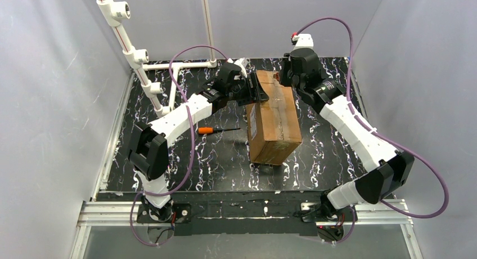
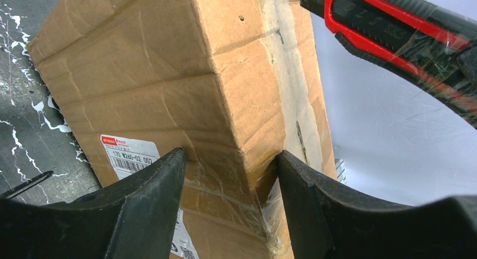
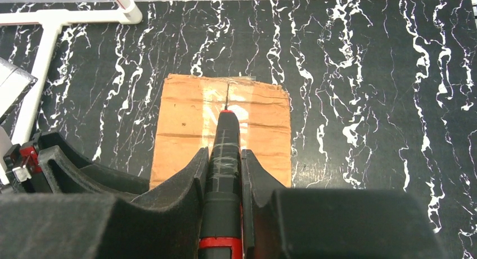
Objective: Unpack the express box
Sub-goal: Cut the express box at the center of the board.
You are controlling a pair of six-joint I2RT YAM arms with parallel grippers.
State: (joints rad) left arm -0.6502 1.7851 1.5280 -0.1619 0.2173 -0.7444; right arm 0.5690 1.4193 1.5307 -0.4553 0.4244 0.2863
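a black tabletop veined with white fills a booth with pale grey walls, and a white pipe frame stands at its far left. the right gripper is clamped tight on a red and black utility knife, whose handle runs straight out between the fingers; its nose rests on the glossy tape seam at the far end of the express box. the left gripper is spread wide across a long upper edge of the box, one finger on the side that carries the white label, the other finger on the taped top; both seem to press the cardboard, so i judge it a bracing hold. the box lies in the middle of the table toward the far side, long axis running away from the bases, flaps closed. as for progress, little is done: the carton is held and the knife is set at the seam, but the tape looks mostly whole, and whether the thin dark line ahead of the nose is blade or cut i cannot tell. slitting the seam, opening the flaps and lifting out the contents all remain. both arms reach far forward, elbows bent outward, wrists meeting over the box's far end. an orange-handled screwdriver lies just left of the box, untouched.
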